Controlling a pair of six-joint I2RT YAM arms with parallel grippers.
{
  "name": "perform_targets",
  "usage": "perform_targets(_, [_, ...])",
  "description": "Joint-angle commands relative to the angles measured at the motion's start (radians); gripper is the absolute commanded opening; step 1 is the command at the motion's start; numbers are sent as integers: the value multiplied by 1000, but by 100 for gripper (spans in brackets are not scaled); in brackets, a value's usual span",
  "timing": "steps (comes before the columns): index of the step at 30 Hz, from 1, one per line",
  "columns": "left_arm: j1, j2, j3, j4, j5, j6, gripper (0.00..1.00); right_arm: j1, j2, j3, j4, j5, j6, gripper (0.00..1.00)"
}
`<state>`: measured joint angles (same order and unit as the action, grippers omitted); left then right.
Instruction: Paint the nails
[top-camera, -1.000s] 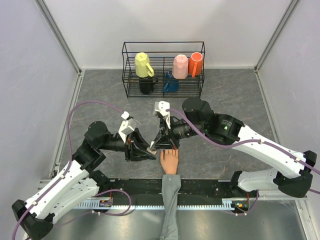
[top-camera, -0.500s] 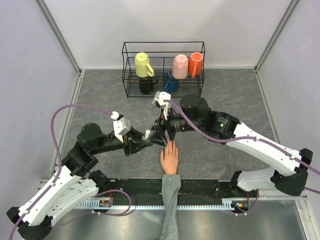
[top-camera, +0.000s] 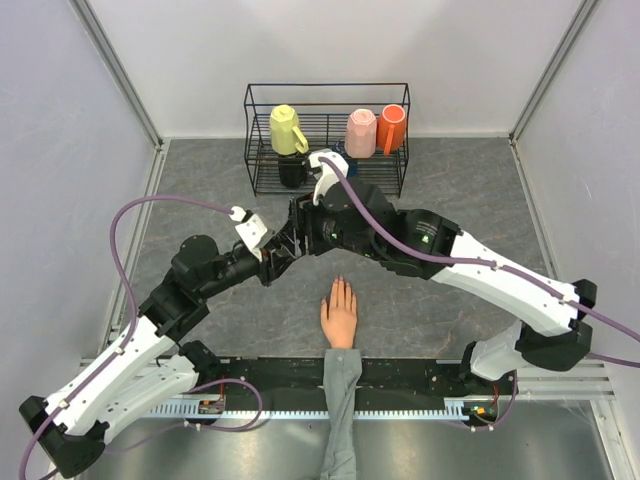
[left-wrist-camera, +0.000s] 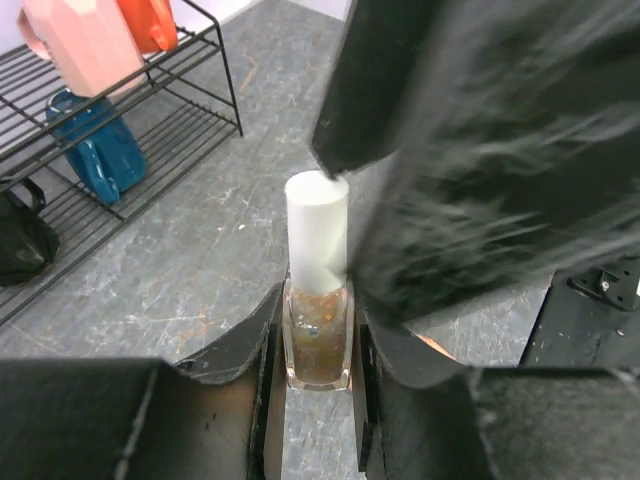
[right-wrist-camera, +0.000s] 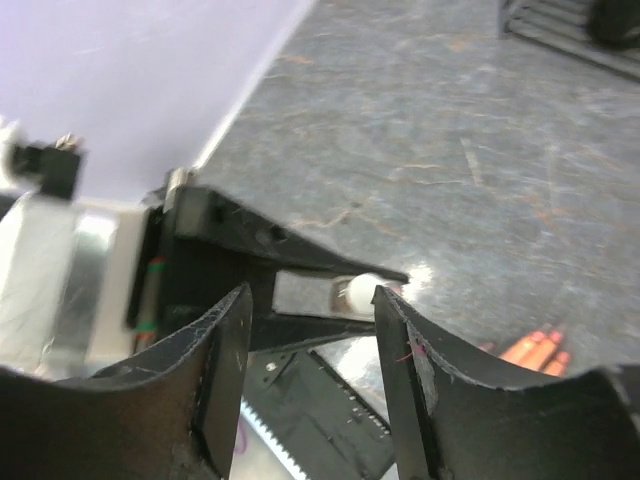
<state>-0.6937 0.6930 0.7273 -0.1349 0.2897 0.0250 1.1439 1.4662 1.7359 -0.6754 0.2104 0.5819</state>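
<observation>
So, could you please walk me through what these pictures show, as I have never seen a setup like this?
These are two robot arms bolted to the near edge of a grey table. One picture looks down from above and behind them. The other two come from small cameras on the wrists, so each shows its own fingers. On the table lies a fake hand in a grey sleeve, and at the back stands a wire rack holding cups. The left gripper is shut on a small bottle of nail polish, clamped by its glass body, with a white cap on top. The right gripper is open, its fingers apart close to that cap, holding nothing.
</observation>
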Motion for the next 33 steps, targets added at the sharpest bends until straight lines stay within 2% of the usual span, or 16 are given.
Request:
perform_targets(1, [-4,-21,17,89,-14,35,2,33,49,82,-130,174,23,58])
perform_targets(6, [-4,-41,-2,92,0,21,2,43,66,66,-135,178,21,57])
perform_targets(10, [-4,-59,-15,92,8,15,2,43,85,82,-135,179,13,47])
perform_targets(20, [-4,-82,-20,55,69,15,2,42,106,111,-133,175,-10,43])
perform_targets(23, [-4,-84,-16,44,88,21,2,42,106,106,-133,158,-20,33])
perform_targets(25, [-4,-92,-14,37,109,26,2,40,103,102,-133,138,-30,22])
perform_targets(26, [-4,-95,-12,35,123,27,2,37,97,91,-133,107,-49,18])
perform_targets(27, [-4,-96,-6,26,146,29,2,36,91,85,-133,92,-68,6])
perform_targets(28, [-4,-105,0,20,210,26,2,30,73,76,-131,63,-89,0])
perform_targets(30, [-4,-108,20,11,285,12,2,20,48,34,-115,-87,-213,0])
perform_targets(32, [-4,-119,32,15,428,-14,2,8,-19,-59,-75,-194,-321,0])
perform_targets(33, [-4,-124,37,26,481,-16,2,1,-53,-108,-5,-345,-418,0])
